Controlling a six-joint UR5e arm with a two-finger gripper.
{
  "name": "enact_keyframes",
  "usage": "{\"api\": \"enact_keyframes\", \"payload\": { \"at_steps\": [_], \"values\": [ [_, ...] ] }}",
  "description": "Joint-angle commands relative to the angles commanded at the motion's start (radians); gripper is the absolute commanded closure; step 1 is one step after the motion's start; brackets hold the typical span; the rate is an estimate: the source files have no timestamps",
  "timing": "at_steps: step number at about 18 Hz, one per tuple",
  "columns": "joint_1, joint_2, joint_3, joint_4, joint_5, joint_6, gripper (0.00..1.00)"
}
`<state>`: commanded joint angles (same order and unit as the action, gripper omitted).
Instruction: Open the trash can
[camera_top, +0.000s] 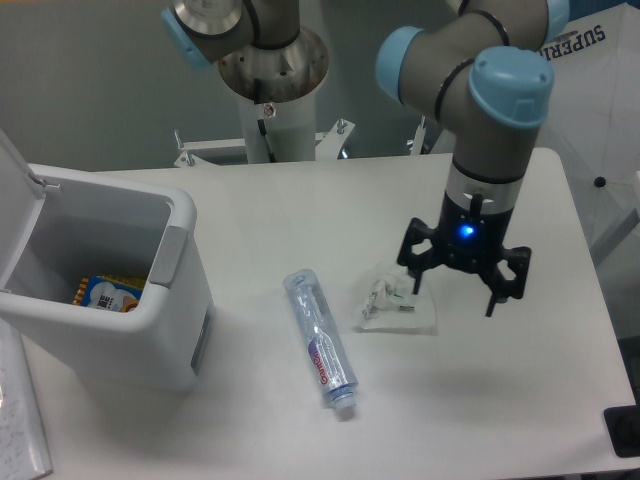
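The trash can (150, 345) is a large white bin at the left of the table, with a grey push tab (167, 256) on its right wall. Its lid (14, 205) stands raised at the far left and the inside is visible, with a colourful packet (105, 292) at the bottom. My gripper (456, 295) hangs over the right half of the table, far from the bin. Its fingers are spread open with nothing between them, just right of a clear plastic wrapper (398, 303).
A clear plastic bottle (320, 341) with a red label lies on the table between the bin and the wrapper. A white umbrella-like cover (570, 90) stands beyond the table's right edge. The robot's base column (272, 90) rises at the back. A dark object (624, 430) sits at the bottom right.
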<state>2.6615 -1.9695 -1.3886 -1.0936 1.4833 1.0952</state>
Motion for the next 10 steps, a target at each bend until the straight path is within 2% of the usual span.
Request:
{"api": "enact_keyframes", "payload": {
  "at_steps": [2, 4, 10],
  "values": [
    [0.000, -0.023, 0.025, -0.028, 0.011, 0.023, 0.00],
    [-0.002, -0.034, 0.022, -0.041, 0.047, 0.083, 0.00],
    [0.000, -0.042, 0.025, -0.042, 0.071, 0.124, 0.00]
  ]
}}
